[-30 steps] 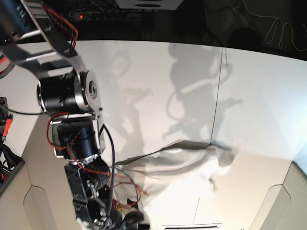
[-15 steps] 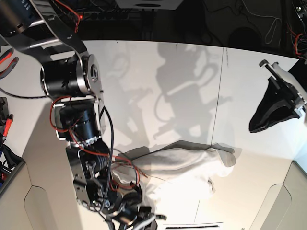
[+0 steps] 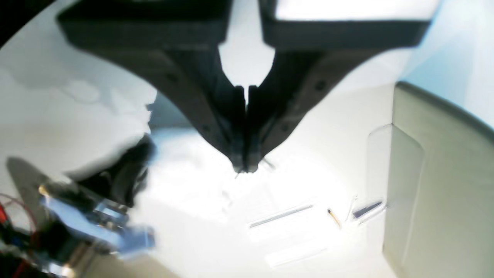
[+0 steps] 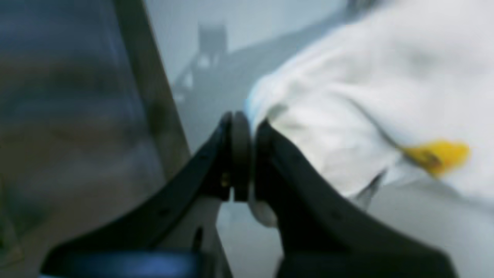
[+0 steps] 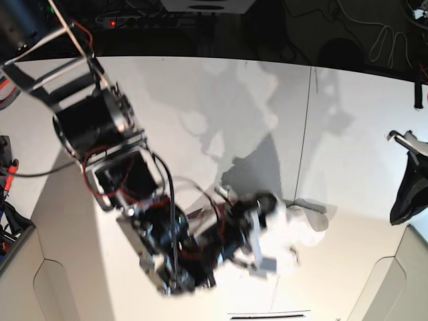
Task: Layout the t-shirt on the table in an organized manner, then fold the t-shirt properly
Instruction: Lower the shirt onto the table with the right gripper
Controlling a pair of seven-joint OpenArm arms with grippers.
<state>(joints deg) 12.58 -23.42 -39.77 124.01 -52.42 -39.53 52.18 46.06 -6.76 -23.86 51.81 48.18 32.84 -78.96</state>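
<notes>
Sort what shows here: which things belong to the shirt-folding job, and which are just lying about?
Job:
- t-shirt, bunched up, not yet laid flat
- table
- right tool, shut on the t-shirt
- left tool, shut, holding nothing

Lying about:
- cables behind the table
- power strip at the back edge

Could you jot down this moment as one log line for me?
right gripper: shut, against bunched t-shirt | left gripper: shut, empty | table: shirt not laid out
</notes>
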